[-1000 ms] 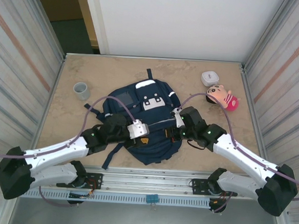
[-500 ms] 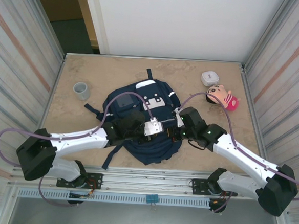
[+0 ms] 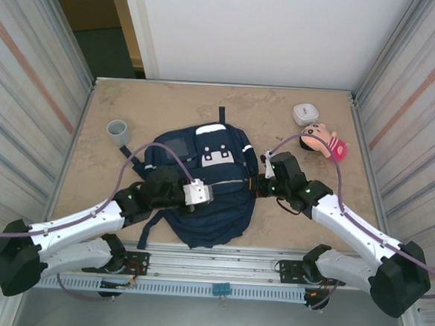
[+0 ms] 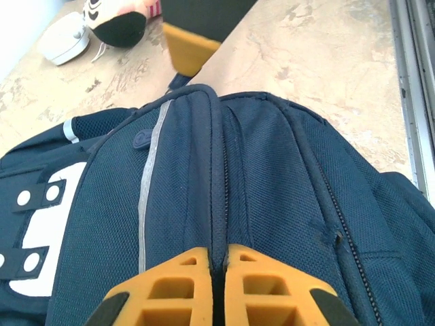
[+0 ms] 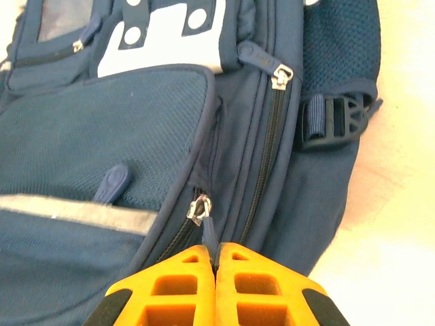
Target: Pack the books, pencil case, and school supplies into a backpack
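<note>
The navy-blue backpack [image 3: 207,207] lies flat in the middle of the table, white patches facing up. My left gripper [image 3: 212,192] rests on its middle. In the left wrist view that gripper [image 4: 217,263] is shut on a raised ridge of the backpack's fabric [image 4: 204,170] beside a zipper line. My right gripper [image 3: 256,185] is at the backpack's right edge. Seen from the right wrist, it [image 5: 216,252] is shut on the blue pull tab of a zipper, whose silver slider [image 5: 198,208] sits just beyond the fingertips. Books, pencil case and school supplies are out of view.
A grey cup [image 3: 117,131] stands at the left of the table. A small white rounded case [image 3: 305,112] and a pink-clothed doll [image 3: 325,139] lie at the back right, close to the right arm. Metal walls flank the table on both sides.
My left gripper has shut on the backpack's fabric and drawn back to the left. The backpack has shifted and spread out toward the near left. The right gripper stays shut on the zipper pull.
</note>
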Controlling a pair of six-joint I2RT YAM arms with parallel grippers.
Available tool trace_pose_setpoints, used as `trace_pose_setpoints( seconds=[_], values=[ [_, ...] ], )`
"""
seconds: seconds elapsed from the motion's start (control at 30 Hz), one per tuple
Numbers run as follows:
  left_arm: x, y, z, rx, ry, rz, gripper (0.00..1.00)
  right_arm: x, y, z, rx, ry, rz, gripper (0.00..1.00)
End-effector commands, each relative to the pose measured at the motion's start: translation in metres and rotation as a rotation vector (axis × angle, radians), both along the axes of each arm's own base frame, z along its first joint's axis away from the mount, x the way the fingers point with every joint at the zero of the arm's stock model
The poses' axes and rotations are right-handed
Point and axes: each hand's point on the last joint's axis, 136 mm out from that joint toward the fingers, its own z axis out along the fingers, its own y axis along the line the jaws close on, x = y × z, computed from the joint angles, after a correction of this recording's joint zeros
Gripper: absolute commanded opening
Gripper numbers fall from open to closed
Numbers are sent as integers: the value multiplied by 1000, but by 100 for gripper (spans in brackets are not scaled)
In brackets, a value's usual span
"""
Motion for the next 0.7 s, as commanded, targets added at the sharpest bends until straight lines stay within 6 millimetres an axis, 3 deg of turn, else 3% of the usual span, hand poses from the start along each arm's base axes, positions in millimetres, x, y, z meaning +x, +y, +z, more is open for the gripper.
trace_pose_setpoints(
  seconds=[0.0,0.2,0.37,0.4,0.5,0.53,0.6,0.67],
  values=[
    [-22,-10,34,-109,-54,-144,0,31,-16,-8,7,-44,-153,0],
    [-29,-7,33,-112,-60,-169,0,54,1,-17,83,-49,-162,0],
    [-17,-2,25,-51,-63,-92,0,54,15,-17,104,-49,-127,0],
    [-11,1,24,-35,-70,-55,0,51,14,-17,102,-42,-123,6],
    [2,8,22,-1,-93,27,0,41,4,-19,96,12,-144,51],
    [5,10,22,1,-94,52,3,36,1,-21,111,50,-148,56],
    [10,13,25,5,-88,95,24,23,5,-22,175,118,-126,65],
    [13,18,29,-5,-68,140,48,10,14,-24,225,162,-90,67]
  ],
)
